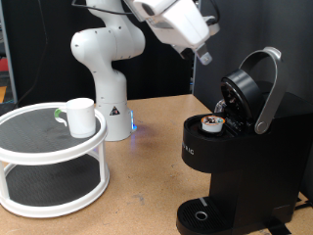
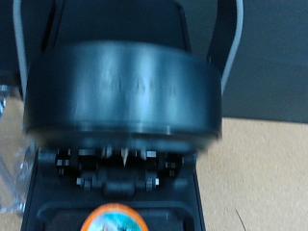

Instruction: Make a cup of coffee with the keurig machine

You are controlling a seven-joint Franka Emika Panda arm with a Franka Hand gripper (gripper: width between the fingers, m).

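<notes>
The black keurig machine (image 1: 235,166) stands at the exterior view's right with its lid (image 1: 246,90) raised. A small coffee pod (image 1: 210,122) sits in the open chamber. My gripper (image 1: 202,55) hangs above and to the exterior view's left of the lid, touching nothing. The white mug (image 1: 80,117) stands apart on a round stand at the left. In the wrist view the raised lid head (image 2: 120,87) fills the frame, blurred, with the orange-rimmed pod (image 2: 114,219) below it. No fingers show there.
The mug's white two-tier round stand (image 1: 44,147) takes up the exterior view's left. The arm's white base (image 1: 103,69) stands behind it on the wooden table (image 1: 147,166). The machine's round drip tray (image 1: 201,215) has nothing on it.
</notes>
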